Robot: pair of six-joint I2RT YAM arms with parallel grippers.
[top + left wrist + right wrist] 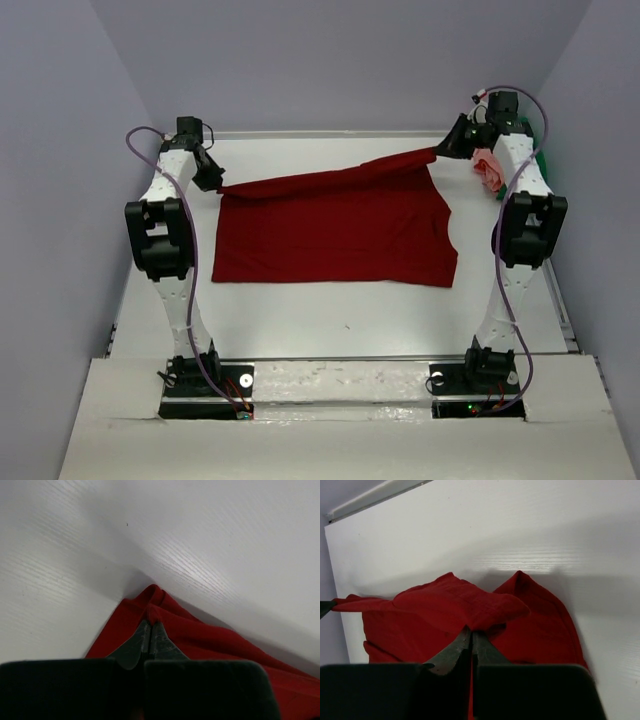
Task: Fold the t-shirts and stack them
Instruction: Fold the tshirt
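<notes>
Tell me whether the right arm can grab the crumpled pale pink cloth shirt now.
Probably not: the right fingers are shut on a corner of the dark red cloth t-shirt. The pale pink cloth shirt lies close beside that arm, reachable once they let go.

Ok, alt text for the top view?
A dark red t-shirt lies spread on the white table, its far edge pinched at each corner by the left hand and right hand. A pink t-shirt and green t-shirt sit crumpled by the right arm.
</notes>
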